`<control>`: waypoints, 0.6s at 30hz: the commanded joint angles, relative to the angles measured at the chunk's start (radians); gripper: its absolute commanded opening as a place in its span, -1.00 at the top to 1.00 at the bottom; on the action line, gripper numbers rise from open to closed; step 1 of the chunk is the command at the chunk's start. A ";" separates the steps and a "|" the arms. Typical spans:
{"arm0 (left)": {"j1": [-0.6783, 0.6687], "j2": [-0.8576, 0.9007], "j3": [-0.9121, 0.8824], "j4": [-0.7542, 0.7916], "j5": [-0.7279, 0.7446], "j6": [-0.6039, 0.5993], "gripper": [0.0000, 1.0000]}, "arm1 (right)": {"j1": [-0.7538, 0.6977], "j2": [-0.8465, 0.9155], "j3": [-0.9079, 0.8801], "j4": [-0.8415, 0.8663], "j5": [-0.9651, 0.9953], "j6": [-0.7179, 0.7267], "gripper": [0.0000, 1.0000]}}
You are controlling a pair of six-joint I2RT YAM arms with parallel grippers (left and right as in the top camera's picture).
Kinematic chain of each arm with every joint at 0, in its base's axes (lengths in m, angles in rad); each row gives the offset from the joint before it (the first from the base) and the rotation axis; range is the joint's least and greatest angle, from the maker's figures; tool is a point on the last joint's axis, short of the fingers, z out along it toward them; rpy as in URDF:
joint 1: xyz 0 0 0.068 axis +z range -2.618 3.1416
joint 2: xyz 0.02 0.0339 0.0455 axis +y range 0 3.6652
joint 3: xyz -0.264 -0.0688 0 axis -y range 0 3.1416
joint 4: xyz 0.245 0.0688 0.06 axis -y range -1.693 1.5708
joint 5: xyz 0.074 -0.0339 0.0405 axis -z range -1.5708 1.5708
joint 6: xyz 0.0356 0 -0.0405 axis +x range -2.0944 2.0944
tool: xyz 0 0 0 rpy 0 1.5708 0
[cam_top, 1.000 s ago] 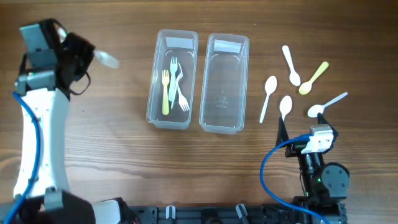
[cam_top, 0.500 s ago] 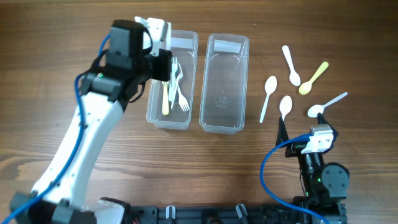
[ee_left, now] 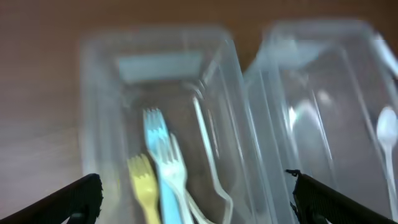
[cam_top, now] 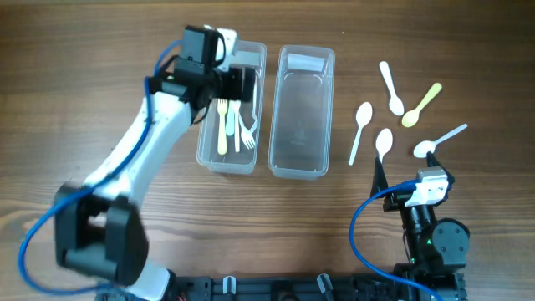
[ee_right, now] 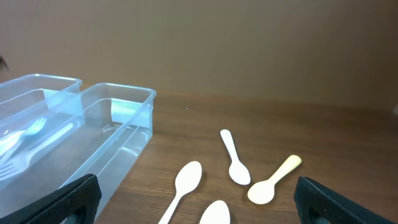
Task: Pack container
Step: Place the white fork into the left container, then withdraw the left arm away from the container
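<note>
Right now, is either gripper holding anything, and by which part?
Nothing is held. The left gripper hangs open above the fork container; the right gripper stands open and empty too.

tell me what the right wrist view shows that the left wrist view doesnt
Only the right wrist: the cream spoon, lying outside the containers. Only the left wrist: a top-down look at the yellow fork and blue fork, with their colours distinct. Both: the two clear containers side by side, the fork container and the empty container, plus a white spoon, blurred at the left wrist view's right edge.
</note>
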 commanded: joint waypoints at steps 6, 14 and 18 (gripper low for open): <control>0.053 -0.539 0.081 0.098 -0.661 0.005 -0.99 | -0.003 -0.005 -0.004 0.003 -0.012 -0.006 -0.99; 0.251 -0.588 0.080 0.093 -0.667 -0.097 -0.99 | -0.003 -0.005 -0.004 0.003 -0.012 -0.006 -0.99; 0.253 -0.587 0.080 0.019 -0.666 -0.097 -1.00 | -0.003 -0.005 -0.004 0.003 -0.012 -0.006 -1.00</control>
